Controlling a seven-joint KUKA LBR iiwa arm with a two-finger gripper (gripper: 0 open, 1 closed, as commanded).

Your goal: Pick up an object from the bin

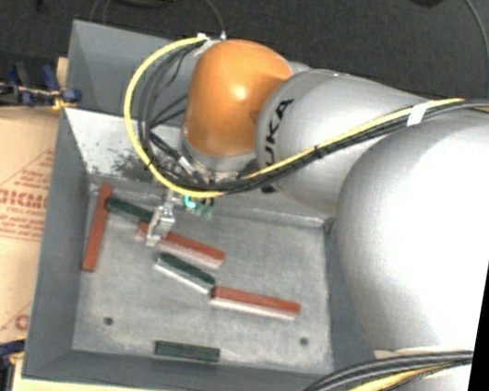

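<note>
fingers: low in the upper left of the bin, can't tell if spread or pressed together | thing: red stick, left end by them | near: green stick | tip: go straight down, squeeze only the red one

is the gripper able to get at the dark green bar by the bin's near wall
Probably yes: the dark green bar lies alone, nothing on it. It sits close to the bin's wall, which may crowd the gripper.
</note>
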